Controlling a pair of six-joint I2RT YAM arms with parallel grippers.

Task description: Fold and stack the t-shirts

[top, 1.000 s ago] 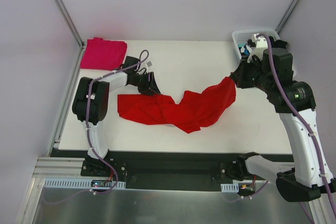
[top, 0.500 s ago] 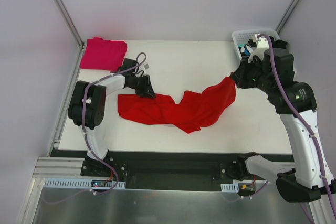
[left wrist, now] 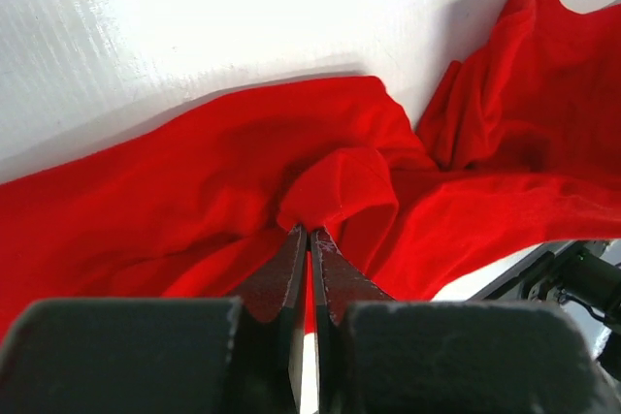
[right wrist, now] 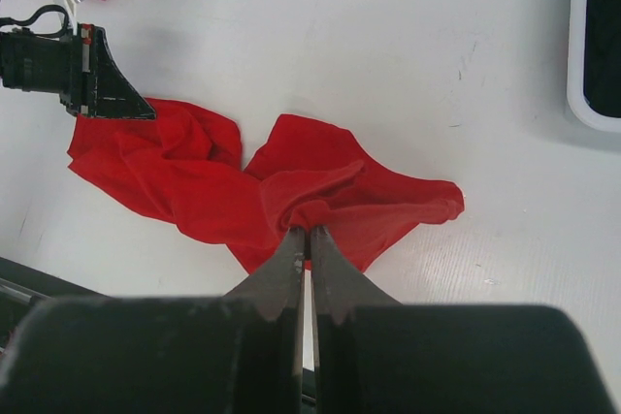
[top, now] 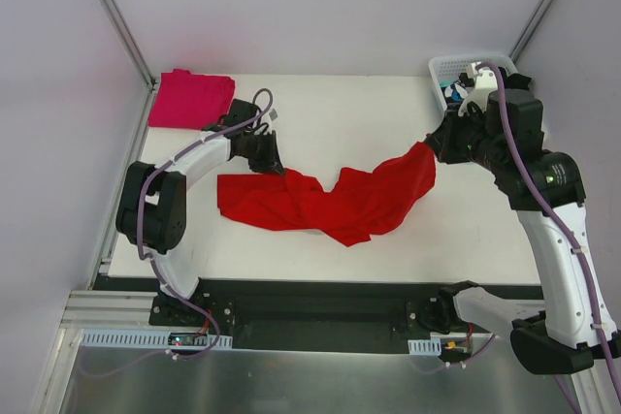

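Observation:
A bright red t-shirt (top: 330,201) lies crumpled across the middle of the white table (top: 330,113). My left gripper (top: 275,168) is shut on a fold at the shirt's upper left edge; the left wrist view shows red cloth (left wrist: 340,181) pinched at the tips of my left gripper (left wrist: 310,230). My right gripper (top: 432,147) is shut on the shirt's right end and holds it lifted off the table; the right wrist view shows my right gripper (right wrist: 307,231) pinching the red t-shirt (right wrist: 291,196). A folded magenta-pink t-shirt (top: 191,98) lies at the table's far left corner.
A white basket (top: 451,69) with dark and teal cloth stands at the far right corner, behind my right arm. Its rim (right wrist: 579,104) shows at the right edge of the right wrist view. Grey walls close in the table on the left, back and right.
My left gripper has closed on the red shirt's upper left edge, and the left arm's elbow has swung down and outward. The right arm and its hold have not moved.

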